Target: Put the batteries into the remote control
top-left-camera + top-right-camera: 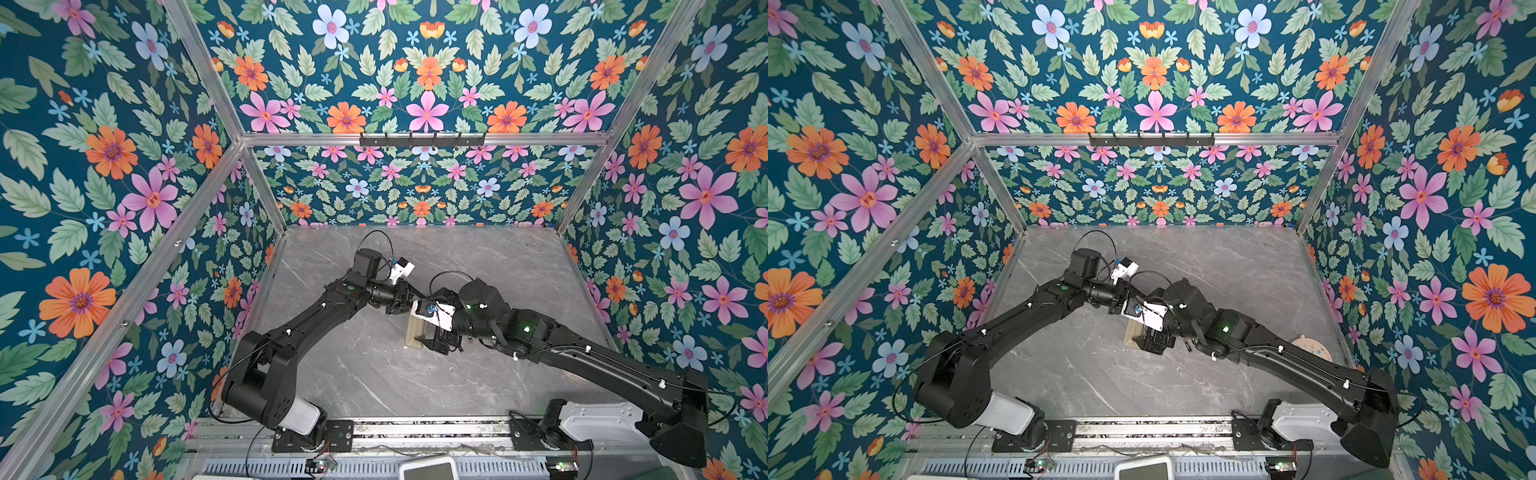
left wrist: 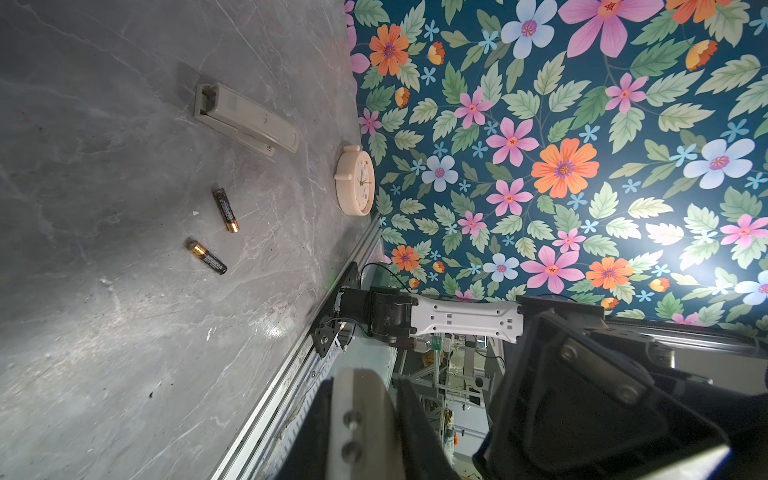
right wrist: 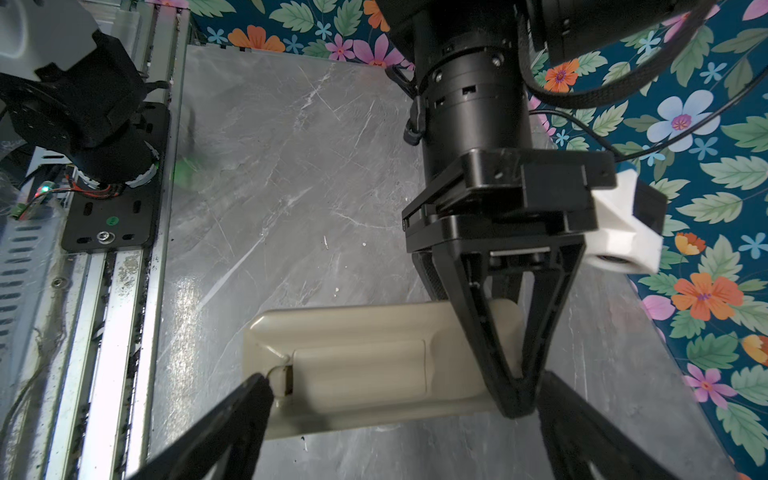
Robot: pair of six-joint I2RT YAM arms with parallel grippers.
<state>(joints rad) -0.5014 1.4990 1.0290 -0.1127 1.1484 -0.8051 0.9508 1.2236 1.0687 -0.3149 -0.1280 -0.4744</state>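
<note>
The slim rectangular beige plastic remote control point(image 3: 361, 332) is being held back-up above the grey marble-patterned tabletop point(image 1: 365, 374). It is sitting well apart from the round cream table clock point(image 1: 1310, 350), with the black right arm point(image 1: 1287, 361) crossing between them. Its beige battery cover point(image 3: 359, 368) is sitting closed, so I am judging the task as barely begun.

The two thin dark cylindrical batteries with gold-brown bands point(image 2: 226, 210) are lying loose on the tabletop near the clock, apart from each other. A shorter cream stepped block point(image 2: 245, 120) is resting nearer the clock than they are.

The left gripper point(image 3: 516, 401) is keeping its fingers closed on one end of the remote, holding it above the tabletop. The right gripper point(image 3: 405, 378) is hovering with fingers spread wide, straddling the remote lengthwise. One of its fingertips point(image 3: 259, 388) is sitting at the notch on the cover's edge.

What is remaining is everything: the cover coming off, both batteries going in, and the cover going back on.
</note>
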